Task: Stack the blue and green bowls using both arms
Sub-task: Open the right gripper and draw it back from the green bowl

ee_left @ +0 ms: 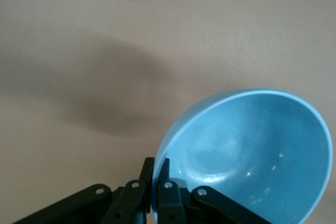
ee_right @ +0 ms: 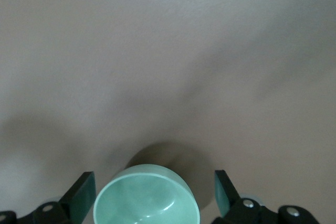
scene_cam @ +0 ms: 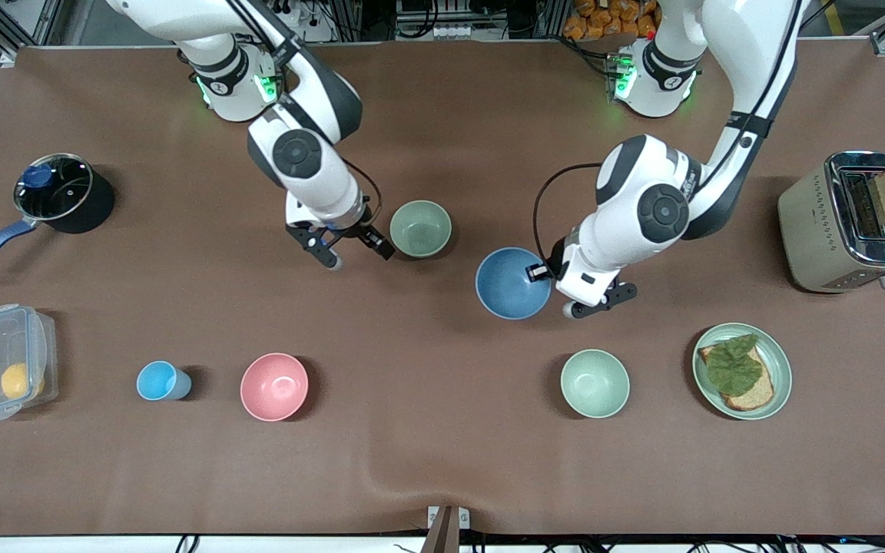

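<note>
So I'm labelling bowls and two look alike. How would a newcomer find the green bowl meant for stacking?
Start at the robots' bases: the green bowl sits nearest them, mid-table, below and beside the open fingers of the right gripper. The blue bowl, pinched at its rim by the left gripper, is beside it. The paler mint bowl lies nearer the camera, by the toast plate.

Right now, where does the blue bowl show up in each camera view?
Front view: the blue bowl is mid-table, its rim pinched by the left gripper.
Left wrist view: it fills the lower corner, tilted, its rim clamped between the fingers.
Right wrist view: not in it; only the green bowl shows, below that gripper's open fingers.
Shared landmark: the brown table runs through all three views.
</note>
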{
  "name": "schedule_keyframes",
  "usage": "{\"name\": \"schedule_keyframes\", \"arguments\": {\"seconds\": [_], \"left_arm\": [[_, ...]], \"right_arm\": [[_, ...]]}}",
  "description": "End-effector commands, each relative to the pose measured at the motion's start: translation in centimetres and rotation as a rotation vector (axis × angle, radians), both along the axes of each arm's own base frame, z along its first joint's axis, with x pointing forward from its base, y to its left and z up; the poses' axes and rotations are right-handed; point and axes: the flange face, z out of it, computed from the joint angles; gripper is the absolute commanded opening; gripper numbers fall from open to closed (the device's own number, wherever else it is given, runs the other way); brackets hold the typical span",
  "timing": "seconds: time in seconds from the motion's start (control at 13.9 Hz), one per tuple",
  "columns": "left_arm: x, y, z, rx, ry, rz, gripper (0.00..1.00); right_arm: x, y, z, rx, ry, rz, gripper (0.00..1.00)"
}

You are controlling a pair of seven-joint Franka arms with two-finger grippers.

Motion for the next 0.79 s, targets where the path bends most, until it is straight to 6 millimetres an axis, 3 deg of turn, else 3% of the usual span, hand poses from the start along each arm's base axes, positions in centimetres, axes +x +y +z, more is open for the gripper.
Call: {"name": "schedule_keyframes", "arguments": {"seconds": [0.0, 0.22, 0.43, 0.72], "left_arm": [[-4.6, -0.8, 2.4, 0.054, -0.019, -0.008, 0.00], [-9.0, -1.3, 3.9, 0.072, -0.071, -0.039, 0.00], [-9.5, -2.1, 4.7, 0.069, -0.076, -0.017, 0.00], [-9.7, -1.6, 4.7, 0.089, -0.049, -0.007, 0.00]], "right_arm": [[0.7, -2.6, 0.2, 0.059, 0.075, -0.121, 1.00], [0.8, -4.8, -1.7, 0.109, 0.159, -0.240, 1.00], [0.6, -6.8, -5.6, 0.155, 0.189, -0.357, 1.00], [0.0, -7.4, -9.1, 0.204, 0.192, -0.462, 1.00]]}}
